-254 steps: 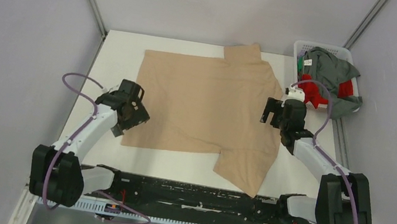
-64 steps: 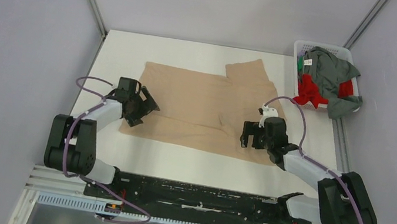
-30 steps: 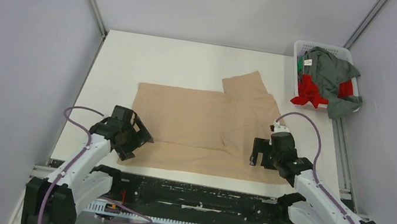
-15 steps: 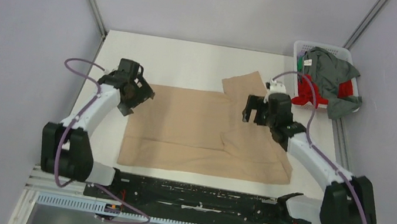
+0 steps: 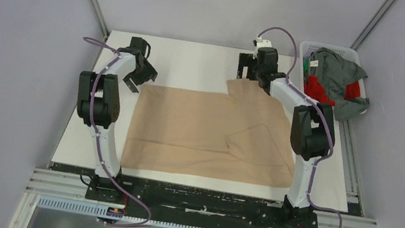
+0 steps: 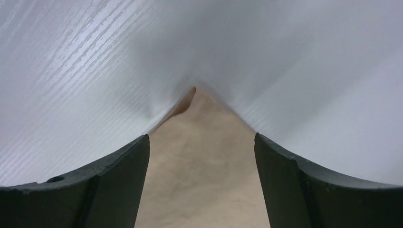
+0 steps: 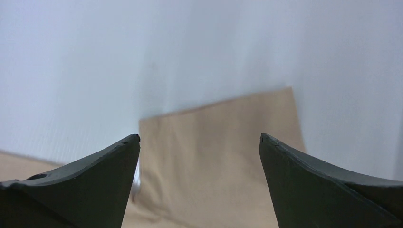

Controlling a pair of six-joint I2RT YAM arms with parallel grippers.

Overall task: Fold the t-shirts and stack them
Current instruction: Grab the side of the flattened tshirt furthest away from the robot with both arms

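The large tan t-shirt lies flat on the white table, one sleeve folded over its right part. My left gripper is open at the shirt's far left corner; that corner lies between its fingers in the left wrist view. My right gripper is open over the far sleeve, which shows between its fingers in the right wrist view. The grey-green t-shirt and the red t-shirt lie bunched in the white basket.
The basket stands at the table's far right corner. Grey walls close in the table on three sides. The black arm rail runs along the near edge.
Both arms have swung from the near side to the far edge of the shirt. The shirt's near part has been folded and it now lies nearer the front.
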